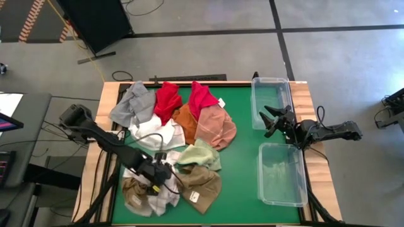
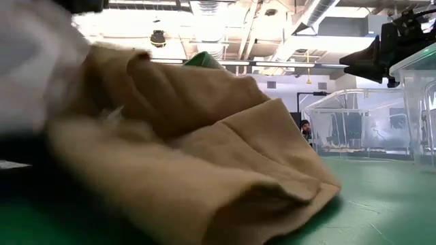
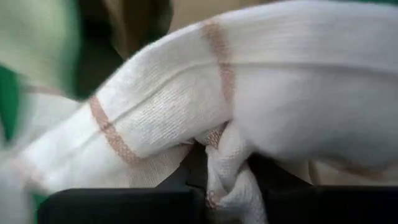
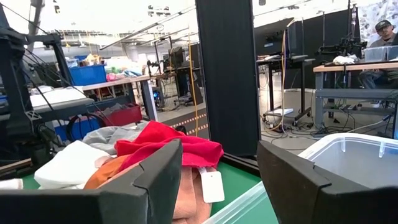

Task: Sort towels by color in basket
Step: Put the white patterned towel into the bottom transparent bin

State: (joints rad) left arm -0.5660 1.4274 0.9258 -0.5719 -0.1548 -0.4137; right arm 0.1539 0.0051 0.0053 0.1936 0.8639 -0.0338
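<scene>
A heap of towels lies on the green table [image 1: 246, 164]: grey [image 1: 132, 104], two red [image 1: 167, 99], orange [image 1: 185, 120], pink [image 1: 214, 126], white [image 1: 148, 132], pale green [image 1: 199, 154] and tan-brown [image 1: 202, 183]. At the near left, my left gripper [image 1: 161, 173] is shut on a white-checked towel [image 3: 267, 106] with reddish stripes. My right gripper [image 1: 268, 120] hovers open at the table's right, between two clear bins, with nothing between its fingers [image 4: 155, 180]. In the low view a tan towel [image 2: 191, 150] fills most of the picture. My left gripper pinches a bunched fold of the white-checked towel [image 3: 224, 177] between its two fingers, several layers gathered together. The fingers come slanting down from above. The rest of the towel spreads away past the fingers; whether it is clear of the heap I cannot tell.
Two clear plastic bins stand at the right, one at the far side [image 1: 271, 101] and one at the near side [image 1: 282, 173]. Bare green surface lies between the heap and the bins. A person sits at a desk in the room beyond [image 4: 379, 31].
</scene>
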